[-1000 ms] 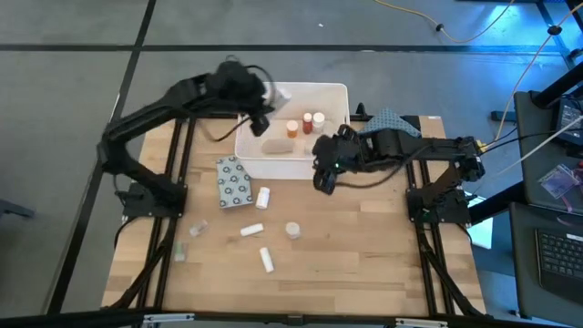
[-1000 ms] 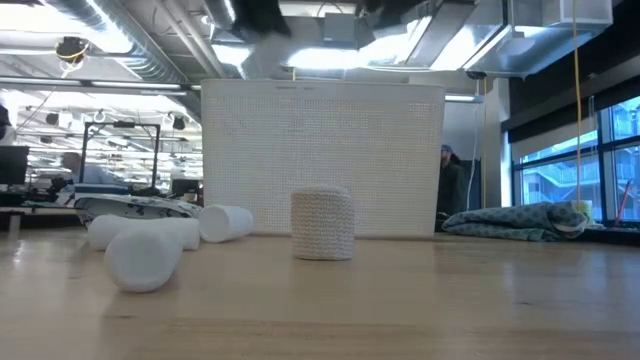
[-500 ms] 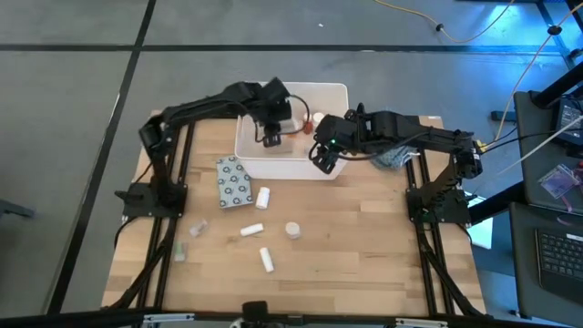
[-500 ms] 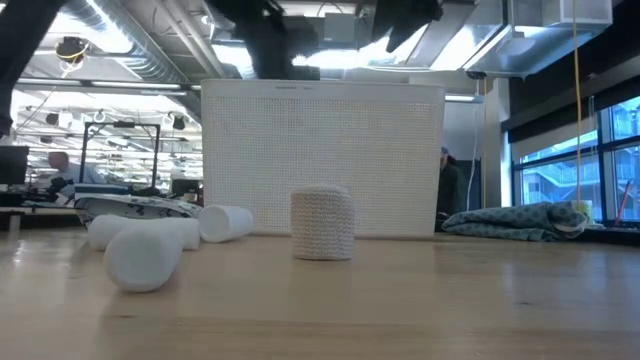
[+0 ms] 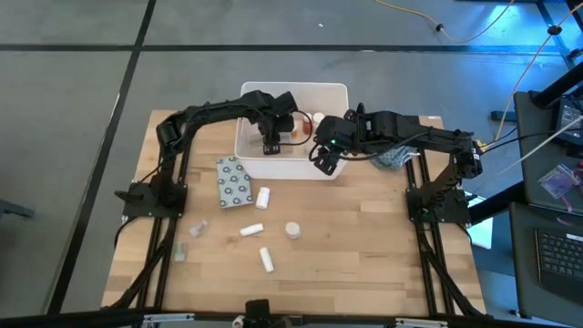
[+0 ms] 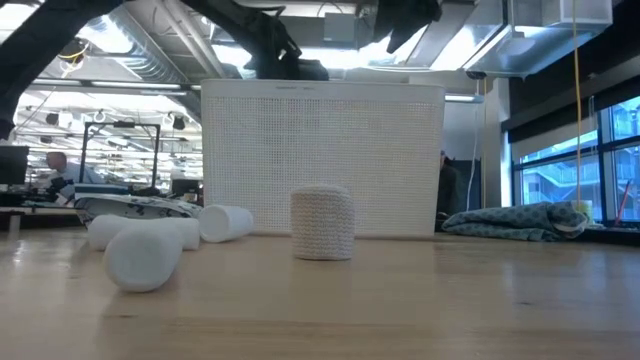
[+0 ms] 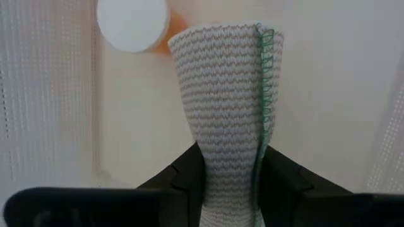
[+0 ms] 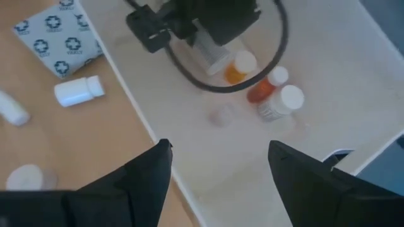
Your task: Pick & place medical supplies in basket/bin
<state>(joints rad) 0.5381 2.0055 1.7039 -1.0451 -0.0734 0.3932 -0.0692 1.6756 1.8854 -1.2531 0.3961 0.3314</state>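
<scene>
Since a second ago our left gripper (image 5: 270, 146) has swung in over the tub (image 5: 337, 91) and come down inside it, fingers clamped on a knit roll (image 7: 222, 101) beside the bottles (image 8: 278, 101); release looks near. Our right gripper (image 5: 321, 165) hovers at the tub's near rim, fingers apart and empty. The wooden table (image 5: 364, 246) holds more rolls (image 5: 252, 230) and a packet (image 5: 233, 182), so several trips remain. Behind: an open workshop
</scene>
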